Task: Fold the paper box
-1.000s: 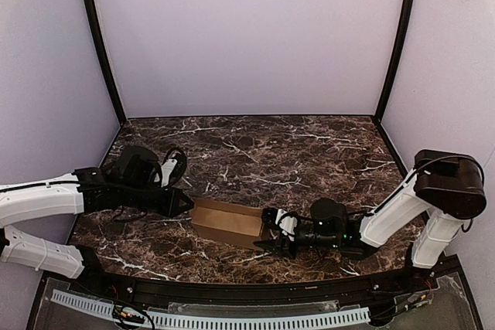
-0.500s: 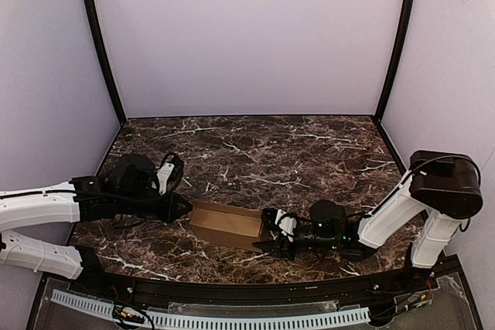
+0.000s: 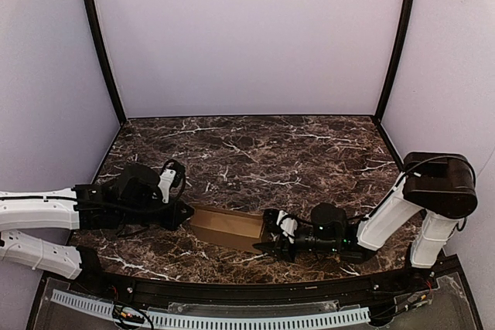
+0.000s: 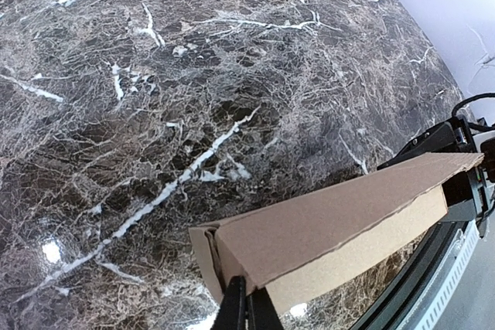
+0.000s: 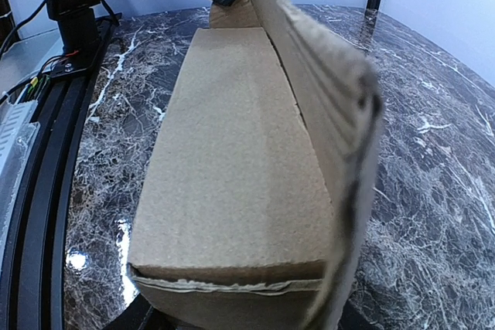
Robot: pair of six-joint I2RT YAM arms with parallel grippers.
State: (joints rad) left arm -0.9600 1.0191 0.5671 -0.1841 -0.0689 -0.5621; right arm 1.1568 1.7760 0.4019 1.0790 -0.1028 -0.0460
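The paper box [image 3: 227, 226] is a slim brown carton lying on the marble table [image 3: 271, 152] near the front edge. My left gripper [image 3: 186, 212] is shut, and its tips [image 4: 246, 303] press against the carton's left end flap [image 4: 203, 256]. My right gripper [image 3: 271, 240] holds the carton's other end. In the right wrist view the paper box [image 5: 232, 152] fills the frame, with a dark finger [image 5: 135, 316] showing on each side of its near end. One long top flap [image 5: 325, 90] stands up along the right side.
A black rail [image 3: 247, 291] runs along the near table edge, just in front of the carton. Purple walls with black corner posts [image 3: 100, 44] close off the back and sides. The left arm's base stand [image 5: 73, 5] shows at the far left.
The left arm has swung lower and nearer, with its shut tips staying on the carton's left end. The carton and the right gripper have stayed in about the same place.
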